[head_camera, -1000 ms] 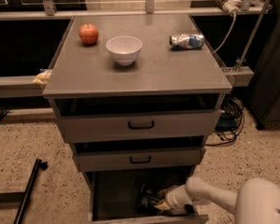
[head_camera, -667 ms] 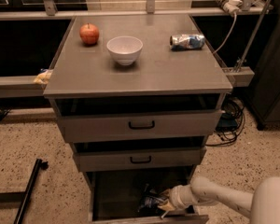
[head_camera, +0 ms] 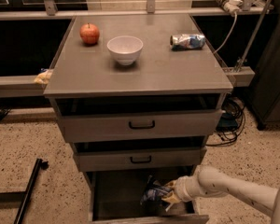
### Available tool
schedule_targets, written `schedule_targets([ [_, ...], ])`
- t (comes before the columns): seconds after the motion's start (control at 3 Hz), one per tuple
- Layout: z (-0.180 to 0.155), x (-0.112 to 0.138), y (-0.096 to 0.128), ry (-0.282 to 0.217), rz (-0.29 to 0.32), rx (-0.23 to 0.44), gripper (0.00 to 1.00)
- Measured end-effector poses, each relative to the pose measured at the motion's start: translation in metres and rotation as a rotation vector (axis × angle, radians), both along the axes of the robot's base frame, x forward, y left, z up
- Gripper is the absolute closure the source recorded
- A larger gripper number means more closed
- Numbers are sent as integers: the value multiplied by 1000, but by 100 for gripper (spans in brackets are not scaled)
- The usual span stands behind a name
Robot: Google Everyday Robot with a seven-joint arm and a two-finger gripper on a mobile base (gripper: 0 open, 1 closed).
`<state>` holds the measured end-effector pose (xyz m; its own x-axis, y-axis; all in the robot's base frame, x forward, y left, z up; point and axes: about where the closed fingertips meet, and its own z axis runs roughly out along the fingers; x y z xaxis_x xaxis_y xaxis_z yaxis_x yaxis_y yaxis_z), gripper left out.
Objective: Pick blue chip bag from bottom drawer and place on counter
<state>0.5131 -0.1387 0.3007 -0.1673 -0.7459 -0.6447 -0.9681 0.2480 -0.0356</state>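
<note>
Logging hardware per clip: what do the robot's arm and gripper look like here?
The arm is a smooth, rounded off-white tube, widening to a bulbous joint, then a paler ringed wrist collar. The gripper, down in the bottom drawer, looks tan-yellowish at its tip. No cables or markings show on it.

Robotics lab — grey metal drawer cabinet (head_camera: 140, 125), speckled floor (head_camera: 28, 139), loose cables (head_camera: 231, 120), hand (head_camera: 169, 193) in the bottom drawer (head_camera: 121, 195).

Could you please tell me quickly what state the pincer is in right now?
Pincer: down inside the bottom drawer, right against the blue chip bag; shut.
</note>
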Motion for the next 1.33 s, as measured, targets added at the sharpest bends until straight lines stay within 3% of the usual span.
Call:
schedule_targets([
  [0.33, 7, -3, 6, 0, 27, 6, 100],
  [0.67, 61, -19, 15, -39, 104, 47, 100],
  [1.0, 156, -45, 12, -104, 183, 82, 100],
  [1.33, 254, -72, -1, -185, 198, 64, 100],
])
